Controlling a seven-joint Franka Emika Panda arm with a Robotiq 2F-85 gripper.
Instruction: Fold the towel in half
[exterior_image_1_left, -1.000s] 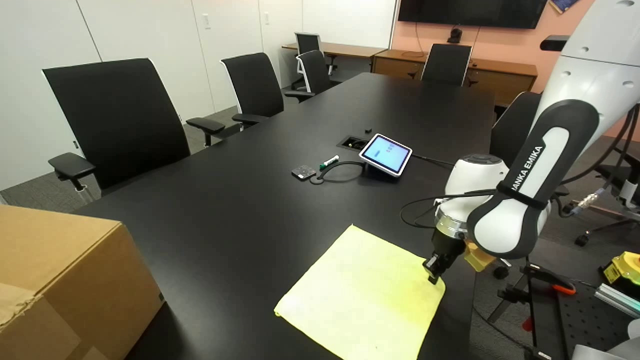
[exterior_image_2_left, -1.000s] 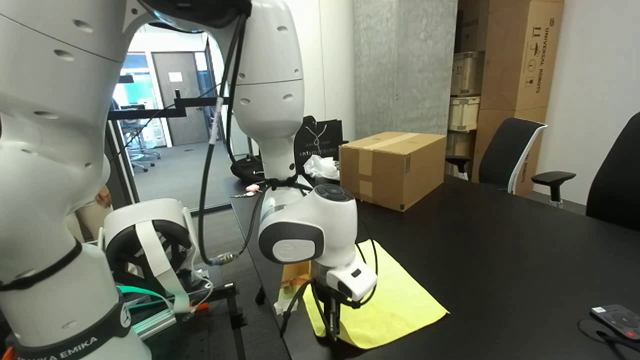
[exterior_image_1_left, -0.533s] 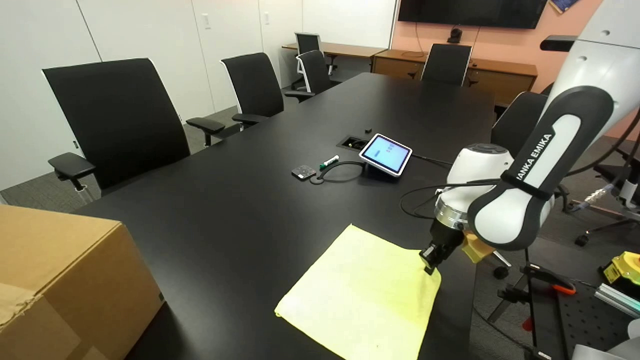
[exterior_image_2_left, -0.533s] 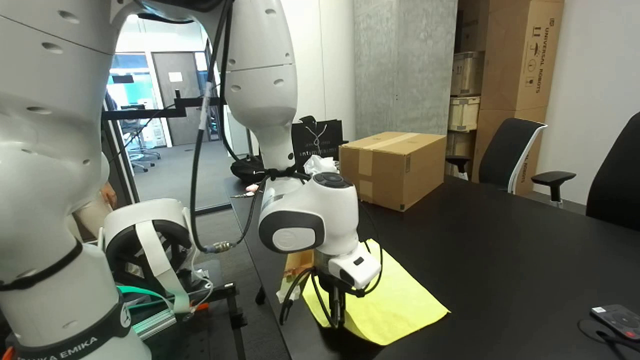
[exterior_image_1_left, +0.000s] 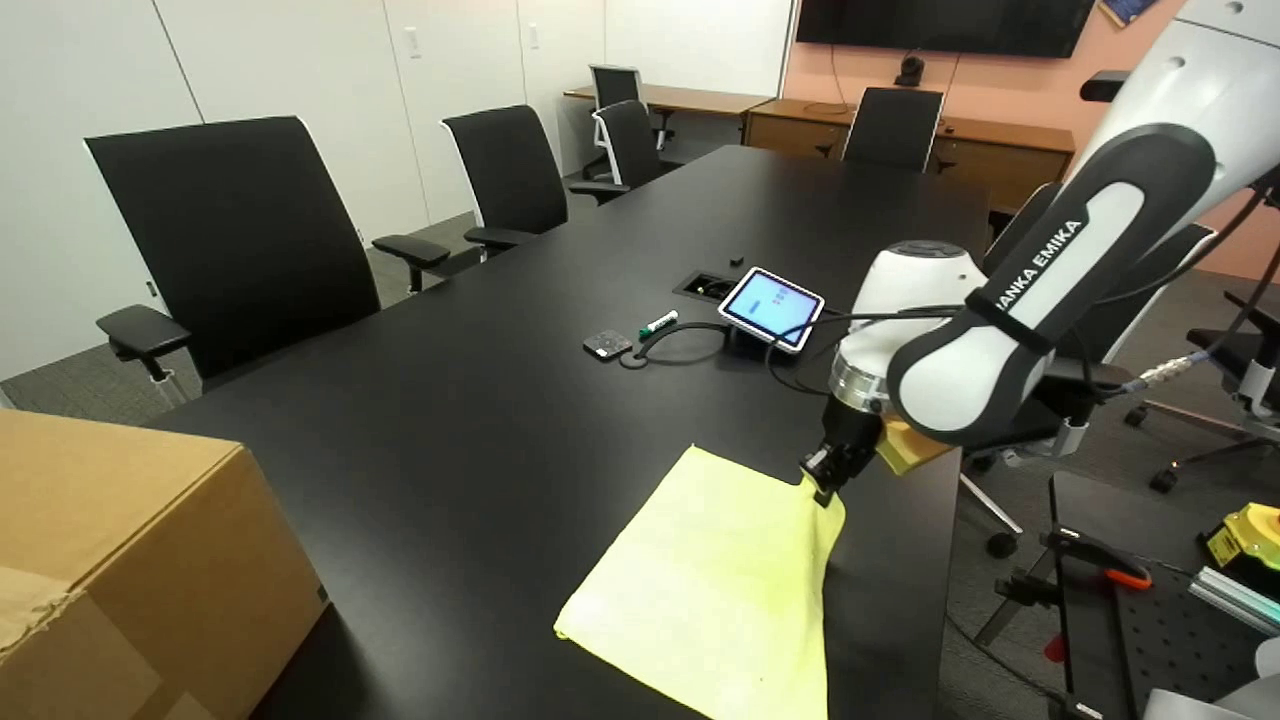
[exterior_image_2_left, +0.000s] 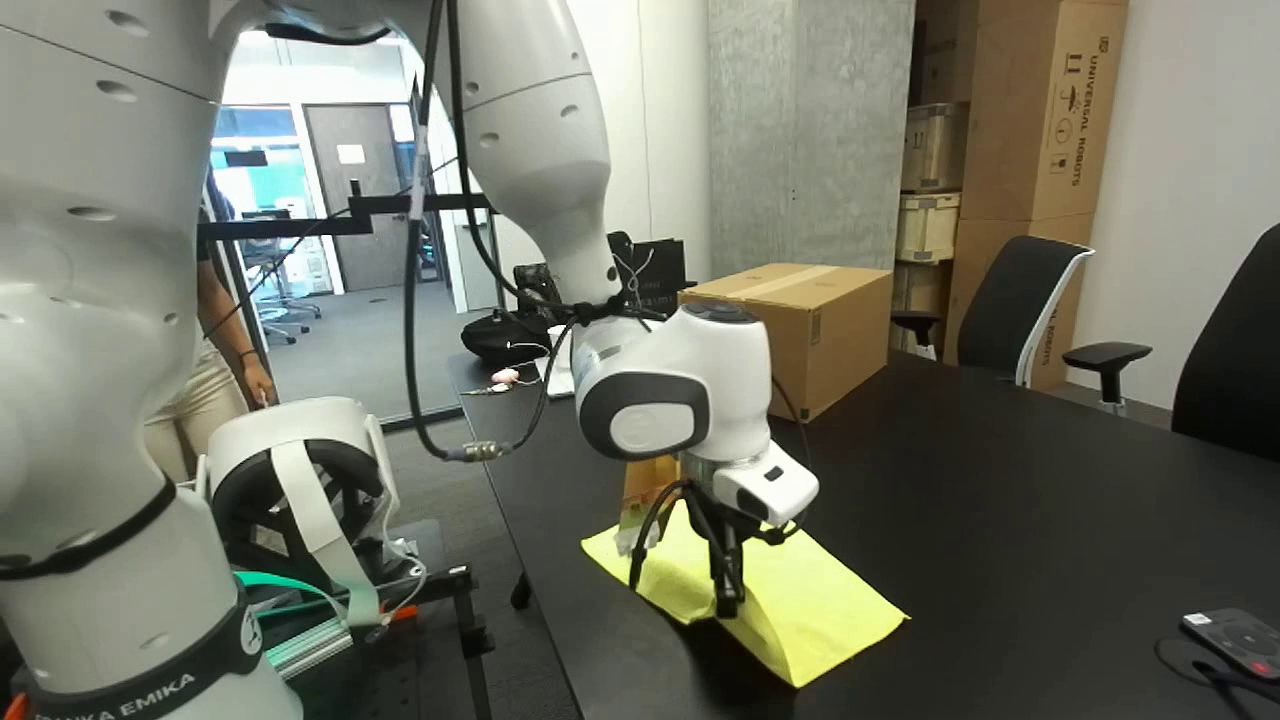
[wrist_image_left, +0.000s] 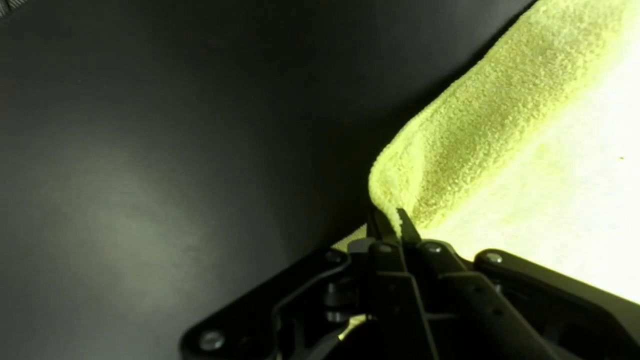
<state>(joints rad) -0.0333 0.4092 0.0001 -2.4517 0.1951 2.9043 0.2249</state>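
- The gripper (wrist_image_left: 394, 225) is clenched on the towel (exterior_image_1_left: 700, 600): in the wrist view, a narrow pinch of the yellow cloth sits between its two fingertips (wrist_image_left: 409, 231).
- The towel is on the tabletop (exterior_image_1_left: 450, 520), near the edge that is on the robot's side. The pinched part is raised, while most of the rest lies spread.
- From the gripper the cloth slopes down in a soft ridge, which is seen in both exterior views. In the wrist view its border curls, then goes toward the upper right corner.
- The arm (exterior_image_1_left: 940, 385) reaches over the tabletop edge, and the gripper points downward.
- The box (exterior_image_1_left: 180, 560), closed and taped, stands on the tabletop, apart from the towel. In an exterior view the arm covers a part of it.
- The tablet (exterior_image_1_left: 772, 307) stands tilted on the tabletop, with its screen lit.
- The marker (exterior_image_1_left: 658, 324), white and green, lies between the tablet and a small dark device (exterior_image_1_left: 607, 345).
- Black chairs (exterior_image_1_left: 240, 240) stand along the tabletop.
- Behind the arm, a person (exterior_image_2_left: 200, 400) is partly visible.
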